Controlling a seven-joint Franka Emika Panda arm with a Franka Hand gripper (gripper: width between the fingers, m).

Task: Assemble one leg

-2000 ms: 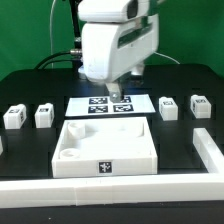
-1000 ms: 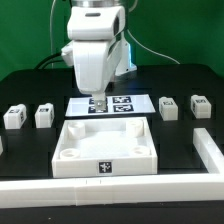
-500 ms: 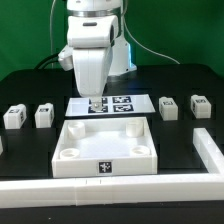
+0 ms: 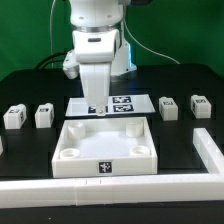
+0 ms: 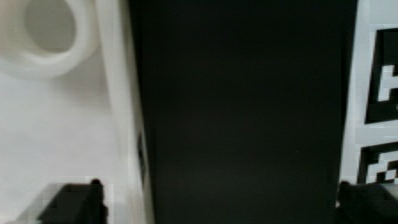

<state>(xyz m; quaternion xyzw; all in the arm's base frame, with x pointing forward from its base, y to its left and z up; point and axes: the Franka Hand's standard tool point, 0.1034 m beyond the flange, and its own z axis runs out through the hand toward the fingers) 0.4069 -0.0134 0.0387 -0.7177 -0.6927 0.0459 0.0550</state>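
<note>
Hovering over panel's back edge beside marker board (image 4: 128,103), gripper (image 4: 97,108) shows fingers (image 5: 71,203) spread wide, nothing between. We see no leg fitted; panel (image 4: 135,168) sockets look bare. Nearest leg (image 4: 43,115) sits at exterior view's left, well apart. Whole task remains, we judge. Open table both sides; white rail (image 4: 120,192) bounds front.

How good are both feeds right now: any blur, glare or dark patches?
Wrist view: close and soft; the panel washes out bright, the black table shows no detail, the fingertips of the gripper are blurred dark shapes. Exterior view: evenly lit, no glare, but coarse; the marker board tags look fuzzy.
</note>
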